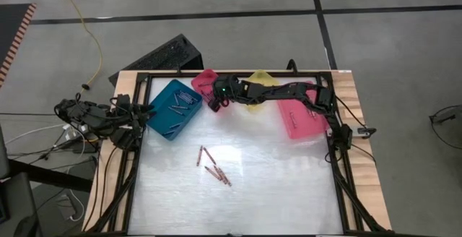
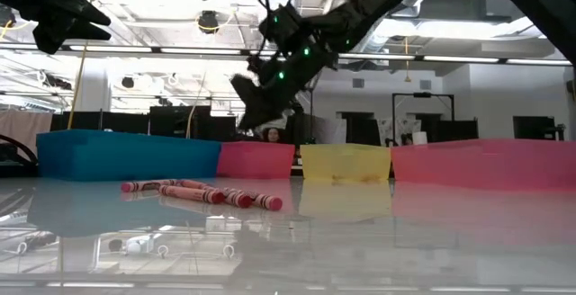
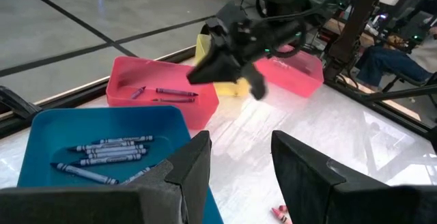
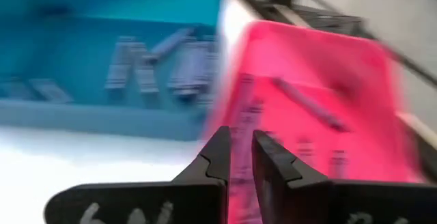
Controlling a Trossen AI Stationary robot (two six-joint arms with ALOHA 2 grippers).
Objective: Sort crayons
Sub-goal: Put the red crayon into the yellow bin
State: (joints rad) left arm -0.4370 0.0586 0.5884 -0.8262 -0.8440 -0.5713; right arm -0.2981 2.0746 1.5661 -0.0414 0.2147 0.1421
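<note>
1. Crayons (image 1: 214, 166) lie loose on the table (image 1: 289, 186) just left of its middle: a few red ones in a short line slanting from 11 toward 5 o'clock, touching or nearly so. The low view shows them (image 2: 202, 193) lying flat in front of the bins.
2. More crayons lie in the teal bin (image 1: 160, 118), at 11 o'clock from the loose ones; these are blue-grey (image 3: 109, 149) and lie flat in a rough bundle.
3. A small pink bin (image 1: 203, 79) stands just right of the teal one, at 12 o'clock from the loose crayons; it holds a few dark crayons (image 3: 169, 93).
4. A yellow bin (image 1: 257, 105) comes next along the far edge, then a larger pink bin (image 1: 299, 121) at 2 o'clock.
5. The right gripper (image 1: 214, 101) hangs over the near edge of the small pink bin, well above the table. Its fingers (image 4: 220, 157) stand slightly apart with nothing between them: released.
6. The left gripper (image 3: 239, 166) waits at the table's left edge, at 9 o'clock from the teal bin, pointing across it. Its fingers (image 3: 198, 166) stand apart and empty.
7. Beyond the table, a yellow cable (image 1: 85, 27) runs over the grey floor, and a black box (image 1: 162, 56) lies at the far left corner.
</note>
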